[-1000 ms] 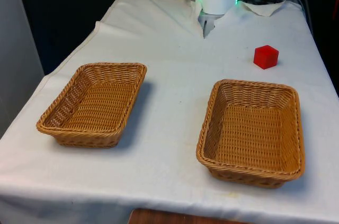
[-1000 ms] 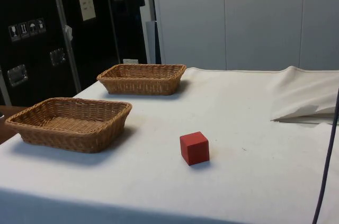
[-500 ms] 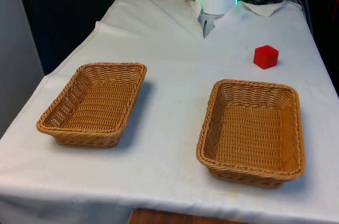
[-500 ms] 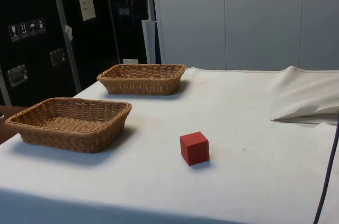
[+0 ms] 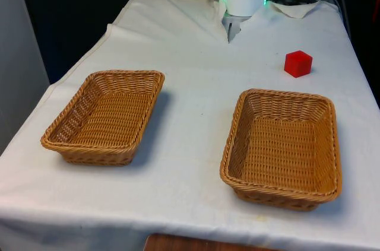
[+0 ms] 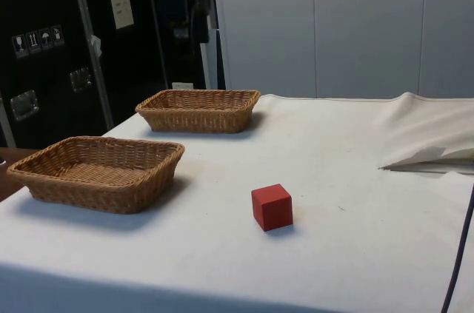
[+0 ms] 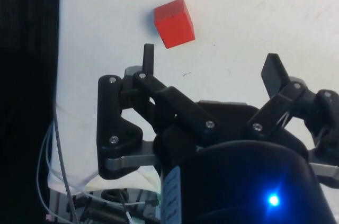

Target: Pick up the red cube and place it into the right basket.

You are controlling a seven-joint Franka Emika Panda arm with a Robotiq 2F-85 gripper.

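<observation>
On the white cloth point(image 5: 196, 85), the red cube point(image 5: 297, 63) sits alone on the front view's right, beyond the far rim of the right basket point(image 5: 282, 147) and apart from it. The left basket point(image 5: 105, 114) lies well away across the table, and both baskets are bare inside. Nothing stands between cube and basket. From the wrist, the gripper point(image 7: 212, 62) hangs above the cloth with its fingers spread wide, the cube point(image 7: 174, 23) just beyond one fingertip point(image 7: 149, 57), untouched.
</observation>
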